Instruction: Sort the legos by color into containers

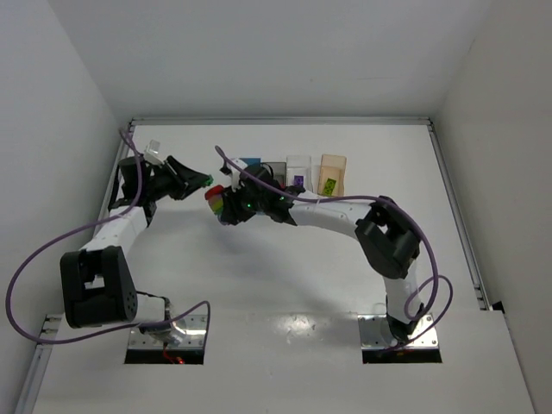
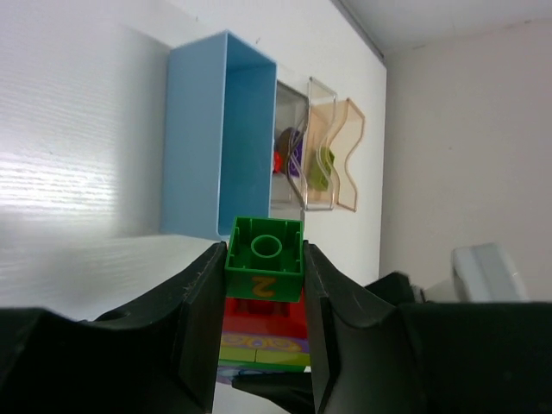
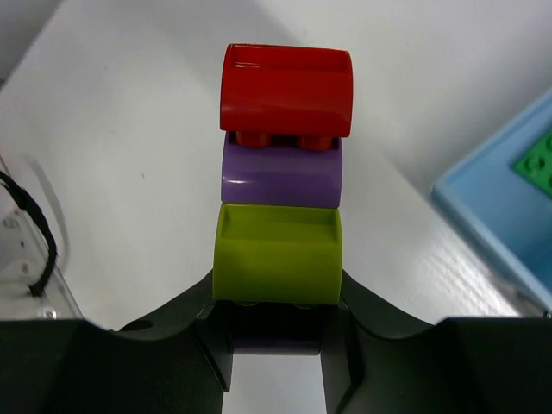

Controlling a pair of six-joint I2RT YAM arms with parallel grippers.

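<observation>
My left gripper (image 1: 202, 179) is shut on a green lego (image 2: 264, 256) marked with a 2, held above the table left of the bins. My right gripper (image 1: 229, 210) is shut on the near end of a lego stack (image 3: 278, 194) of red, purple, lime and dark purple bricks, the red end pointing away. The stack (image 1: 216, 200) hangs just right of the green lego. The green lego does not show in the right wrist view. Four containers stand in a row at the back: blue (image 1: 250, 163), dark grey (image 1: 274, 170), clear (image 1: 298, 166) and pale orange (image 1: 333, 168).
The blue bin (image 3: 492, 216) holds a green brick (image 3: 539, 159). A purple brick (image 1: 298, 181) lies in the clear bin and a lime brick (image 1: 329, 185) in the orange one. White walls close the table's left, back and right. Purple cables loop beside both arms.
</observation>
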